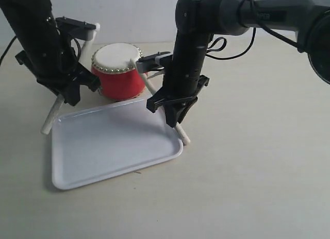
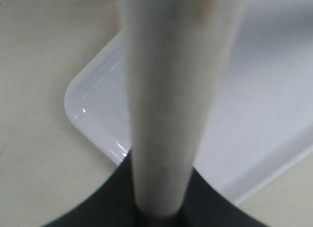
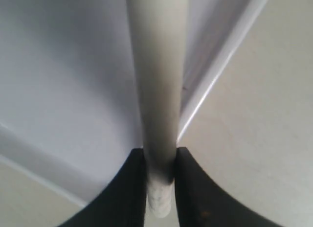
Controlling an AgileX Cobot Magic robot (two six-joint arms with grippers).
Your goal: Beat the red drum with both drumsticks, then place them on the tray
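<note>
The red drum [image 1: 119, 74] with its cream skin stands at the back, just behind the white tray [image 1: 113, 143]. My left gripper [image 1: 68, 97] is shut on one pale drumstick [image 1: 53, 115], which slants down to the table at the tray's left corner. Close up, that drumstick [image 2: 171, 114] fills the left wrist view over the tray corner [image 2: 98, 104], rising from my left gripper [image 2: 159, 207]. My right gripper [image 1: 175, 118] is shut on the other drumstick [image 1: 149, 84], whose upper end lies by the drum rim and lower end by the tray's right corner. The right wrist view shows this drumstick [image 3: 159, 90] pinched in my right gripper [image 3: 160, 188] above the tray [image 3: 73, 90].
A beige tabletop [image 1: 247, 172] spreads in front and to the right of the tray. Black cables [image 1: 227, 46] hang from the right arm behind the drum area. The plain wall [image 1: 139, 17] closes off the back.
</note>
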